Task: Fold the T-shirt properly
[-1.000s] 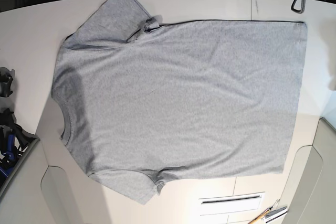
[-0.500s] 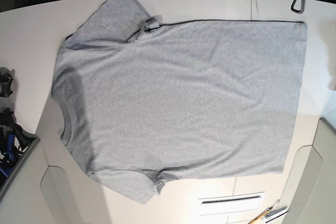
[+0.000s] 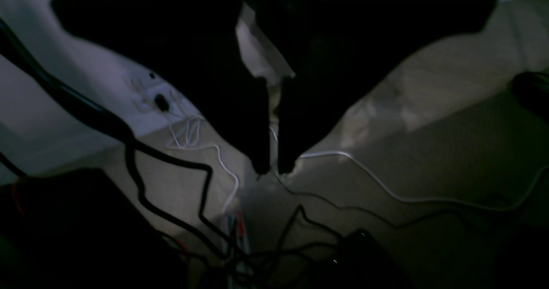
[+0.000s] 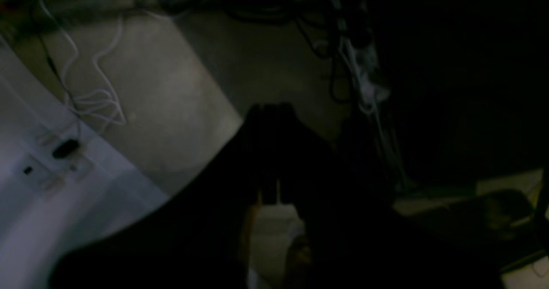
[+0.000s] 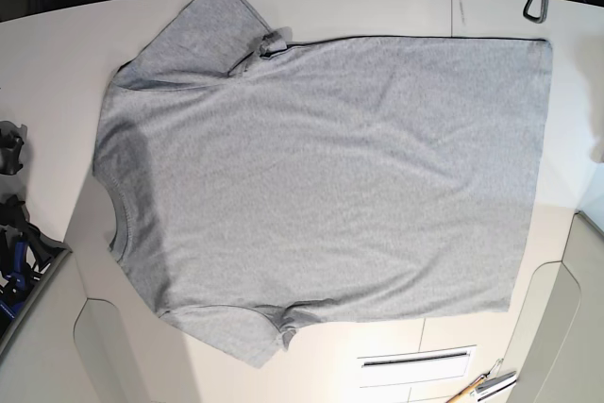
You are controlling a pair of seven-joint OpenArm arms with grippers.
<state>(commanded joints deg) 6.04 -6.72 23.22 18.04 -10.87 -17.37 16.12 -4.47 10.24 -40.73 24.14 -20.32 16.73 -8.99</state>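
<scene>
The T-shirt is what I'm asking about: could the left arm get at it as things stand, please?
Probably yes: the T-shirt lies spread with nothing on it, though the left gripper hangs away from it, over cables.

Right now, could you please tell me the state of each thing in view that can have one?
T-shirt: spread out, unfolded, plain side up, sleeves out to both sides.
Left gripper: nearly shut, narrow gap between the fingertips, holding nothing.
Right gripper: fingertips together, shut.
</scene>
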